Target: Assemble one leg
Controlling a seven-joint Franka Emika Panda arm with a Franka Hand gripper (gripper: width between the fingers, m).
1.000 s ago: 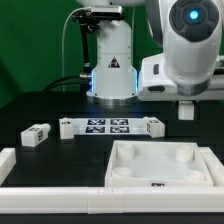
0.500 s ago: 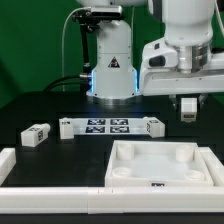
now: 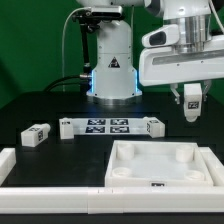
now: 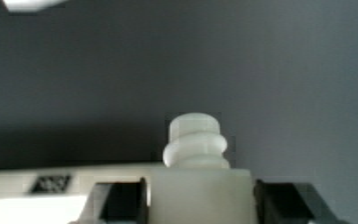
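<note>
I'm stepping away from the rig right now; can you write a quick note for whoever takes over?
Pincer: shut on the leg, held in the air at the exterior view's right, clear of the tabletop.
Tabletop: lying flat, visible sockets empty.
Done: leg picked up.
Left: carry it to a corner socket and seat it, probably by twisting.

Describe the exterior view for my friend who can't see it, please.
A white robot arm grips a small white leg in its pincer, up in the air toward the exterior view's right. Nearer the camera lies a white square tabletop with corner sockets. A second leg lies on the exterior view's left, apart from the marker board.
</note>
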